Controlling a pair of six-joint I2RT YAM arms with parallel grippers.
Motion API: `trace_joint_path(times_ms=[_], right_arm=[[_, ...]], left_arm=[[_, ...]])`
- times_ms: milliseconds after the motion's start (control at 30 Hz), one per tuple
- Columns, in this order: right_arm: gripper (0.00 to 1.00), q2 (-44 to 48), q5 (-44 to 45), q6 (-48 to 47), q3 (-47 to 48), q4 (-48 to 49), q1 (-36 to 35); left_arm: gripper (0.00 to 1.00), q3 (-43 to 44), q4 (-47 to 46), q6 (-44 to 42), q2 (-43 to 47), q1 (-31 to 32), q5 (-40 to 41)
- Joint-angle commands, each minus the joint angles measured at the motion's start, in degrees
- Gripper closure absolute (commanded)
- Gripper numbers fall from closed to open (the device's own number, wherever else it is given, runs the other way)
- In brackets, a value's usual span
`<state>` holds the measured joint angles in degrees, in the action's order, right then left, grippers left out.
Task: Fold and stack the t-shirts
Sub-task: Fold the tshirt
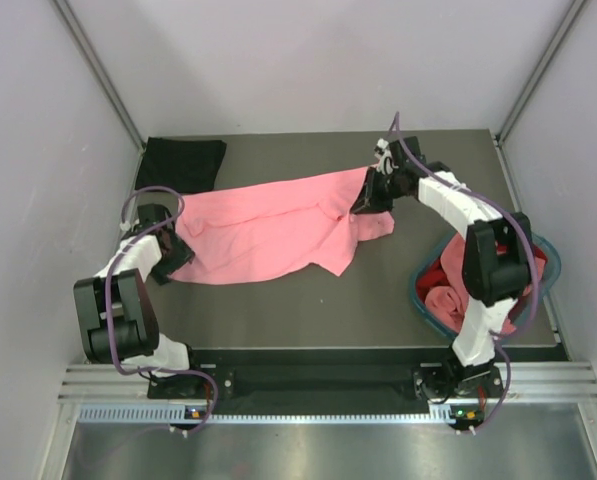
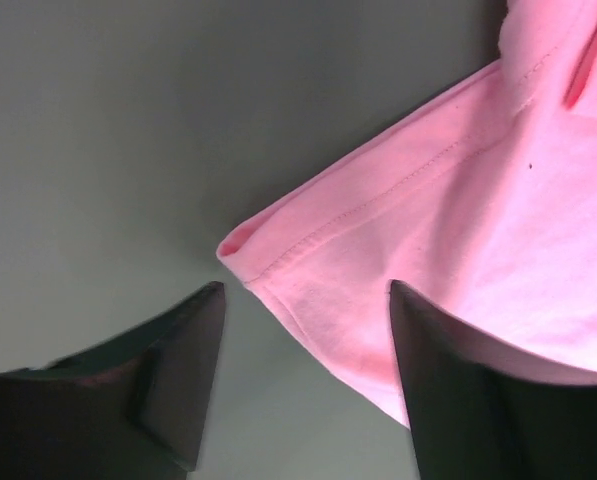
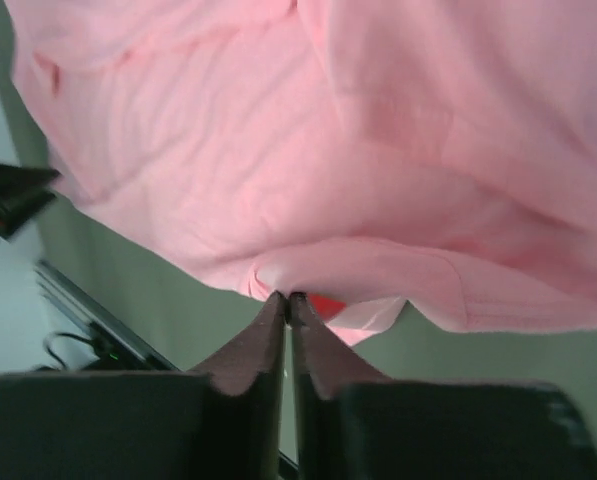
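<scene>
On the grey table point(image 1: 278, 300), the salmon pink t-shirt point(image 1: 278, 225) is lying lengthwise left to right, the right gripper point(image 3: 286, 298) pinching its far-right edge, the left gripper point(image 2: 303, 300) gaping around its near-left corner.

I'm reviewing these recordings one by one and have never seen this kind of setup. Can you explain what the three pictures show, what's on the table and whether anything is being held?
These are two robot arms bolted at the near edge of a dark table. The wide picture looks down from above and behind them; the other two come from a small camera on each wrist, so each shows that arm's own fingers.

A salmon pink t-shirt lies spread across the table. A black t-shirt lies at the far left corner. A teal basket on the right holds more red and pink cloth.

The right gripper is shut on an edge of the pink shirt; its fingers meet with cloth pinched at the tips. The left gripper is open, its fingers standing apart on either side of a hemmed corner of the same shirt, not yet closed on it.
</scene>
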<state>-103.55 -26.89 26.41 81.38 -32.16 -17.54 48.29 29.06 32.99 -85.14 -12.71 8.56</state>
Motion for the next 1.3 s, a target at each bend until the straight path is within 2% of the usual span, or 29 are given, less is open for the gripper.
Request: trace_joint_path(times_ms=[0,67,100,167,200,333,367,567,800,833,900,967,1067,1267], right_arm=[[0.84,-8.39,-6.76,6.28,6.05,4.47,2.59],[0.78,-12.10,-12.20,6.54,12.46,3.34,3.04],[0.69,-14.03,-12.56,6.11,16.14,2.20,3.13],[0.60,-13.88,-10.91,2.36,17.92,-1.31,3.21],[0.56,-12.57,-7.24,0.33,18.80,-3.15,3.13],[0.55,-6.95,-0.10,-7.51,13.47,-9.58,3.30],[0.56,-5.54,0.43,-8.13,11.36,-9.32,3.30],[0.57,2.55,-1.32,-8.66,-2.18,-6.34,3.21],[0.58,4.24,-1.06,-9.63,-11.06,-4.93,2.95],[0.59,3.88,-0.71,-9.54,-11.25,-4.49,2.95],[0.61,2.30,-0.70,-9.63,-11.34,-3.61,2.78],[0.61,1.34,-0.88,-8.58,-11.16,-0.99,2.86],[0.62,-1.47,0.18,-8.31,-8.79,0.78,2.86],[0.60,-9.03,-1.58,-8.14,-3.51,0.52,1.55]], left_arm=[[0.27,-0.92,-1.99,-1.09,0.42,-0.21,-0.47],[0.21,-0.74,-1.29,-1.00,-0.19,-0.21,0.32],[0.19,-0.74,-0.68,-0.91,-0.37,-0.30,1.28],[0.19,-0.83,-0.67,-1.26,-0.37,-0.30,1.81],[0.19,-0.83,-0.84,-1.26,-0.37,-0.21,2.08],[0.27,-0.57,-2.07,-1.53,-0.72,-0.30,1.73],[0.31,-0.57,-2.51,-1.79,-1.33,-0.39,1.64],[0.34,0.75,-4.36,-2.76,-6.16,-0.65,1.29],[0.58,1.89,-4.37,-3.99,-8.46,-1.53,1.81],[0.65,1.72,-4.27,-4.16,-8.20,-1.53,1.73],[0.69,1.19,-3.75,-4.25,-6.97,-1.53,1.64],[0.78,0.75,-3.22,-3.64,-5.66,-1.53,1.20],[1.00,-0.12,-2.52,-2.76,-3.81,-1.53,0.06],[1.00,-1.62,-0.50,-1.97,0.05,-1.44,0.05]])
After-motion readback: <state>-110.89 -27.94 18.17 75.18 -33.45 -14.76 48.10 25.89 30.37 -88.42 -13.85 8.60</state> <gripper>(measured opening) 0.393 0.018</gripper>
